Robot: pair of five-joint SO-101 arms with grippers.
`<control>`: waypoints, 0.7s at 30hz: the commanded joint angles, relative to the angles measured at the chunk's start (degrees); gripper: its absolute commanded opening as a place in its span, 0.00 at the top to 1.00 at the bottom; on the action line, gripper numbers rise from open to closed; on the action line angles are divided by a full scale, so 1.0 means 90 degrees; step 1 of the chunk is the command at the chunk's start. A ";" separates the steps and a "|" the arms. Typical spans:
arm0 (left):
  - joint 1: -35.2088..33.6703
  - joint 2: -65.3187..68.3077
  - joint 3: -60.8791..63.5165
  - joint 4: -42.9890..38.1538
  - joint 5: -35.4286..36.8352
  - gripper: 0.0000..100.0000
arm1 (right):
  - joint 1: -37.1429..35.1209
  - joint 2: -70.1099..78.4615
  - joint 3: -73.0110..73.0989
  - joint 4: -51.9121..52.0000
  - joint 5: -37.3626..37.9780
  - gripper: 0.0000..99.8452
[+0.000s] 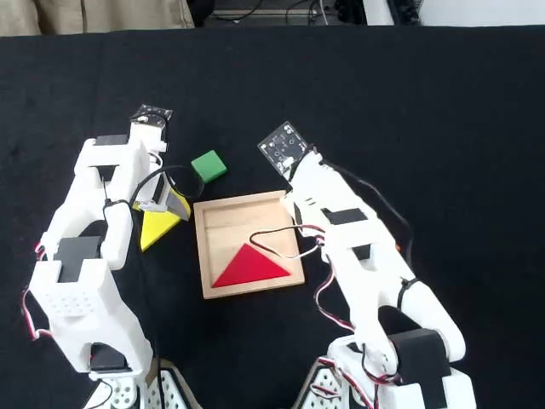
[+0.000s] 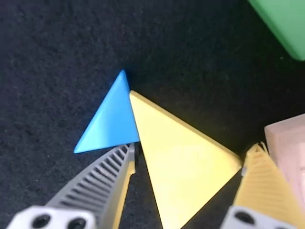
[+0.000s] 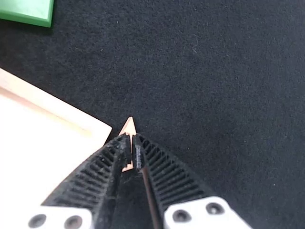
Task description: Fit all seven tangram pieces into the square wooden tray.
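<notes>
Straddling the yellow triangle (image 1: 157, 228) at the tray's (image 1: 201, 247) nine o'clock, left gripper (image 2: 193, 149) gapes; right gripper (image 3: 129, 143) is shut.

Left gripper (image 2: 193, 149) fingers spread wide; right gripper (image 3: 132, 139) fingers pressed together.

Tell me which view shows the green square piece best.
The high view: the green square lies whole on the black cloth, apart from the tray. Each wrist view catches a cropped corner of it.
</notes>
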 commanded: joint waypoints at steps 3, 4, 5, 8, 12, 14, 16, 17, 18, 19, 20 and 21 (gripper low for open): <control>0.0093 -0.0274 0.0142 -0.0068 0.0010 0.66 | -0.0127 -0.0015 -0.0190 -0.0147 0.0049 0.99; 0.0093 -0.0283 0.0161 -0.0068 0.0010 0.66 | -0.0127 -0.0015 -0.0190 -0.0147 0.0049 0.99; 0.0083 -0.0293 0.0161 -0.0068 0.0029 0.66 | -0.0127 -0.0015 -0.0190 -0.0147 0.0049 0.99; 0.0073 -0.0322 0.0151 -0.0059 0.0059 0.66 | -0.0127 -0.0015 -0.0190 -0.0147 0.0049 0.99; 0.0093 -0.0342 0.0122 -0.0049 0.0195 0.66 | -0.0127 -0.0015 -0.0190 -0.0147 0.0049 0.99; 0.0103 -0.0352 0.0093 -0.0049 0.0303 0.66 | -0.0127 -0.0015 -0.0190 -0.0147 0.0049 0.99; 0.0142 -0.0371 0.0093 0.0010 0.0332 0.66 | -0.0127 -0.0015 -0.0190 -0.0147 0.0049 0.99; 0.0200 -0.0449 0.0083 0.0147 0.0342 0.66 | -0.0127 -0.0015 -0.0190 -0.0147 0.0049 0.99; 0.0278 -0.0567 0.0073 0.0303 0.0352 0.66 | -0.0127 -0.0015 -0.0190 -0.0147 0.0049 0.99; 0.0347 -0.0733 0.0083 0.0459 0.0420 0.66 | -0.0127 -0.0015 -0.0200 -0.0147 0.0049 0.99; 0.0425 -0.0938 0.0083 0.0615 0.0557 0.66 | -0.0117 -0.0015 -0.0200 -0.0147 0.0049 0.99; 0.0464 -0.1172 0.0083 0.0733 0.0684 0.66 | -0.0117 -0.0015 -0.0200 -0.0147 0.0049 0.99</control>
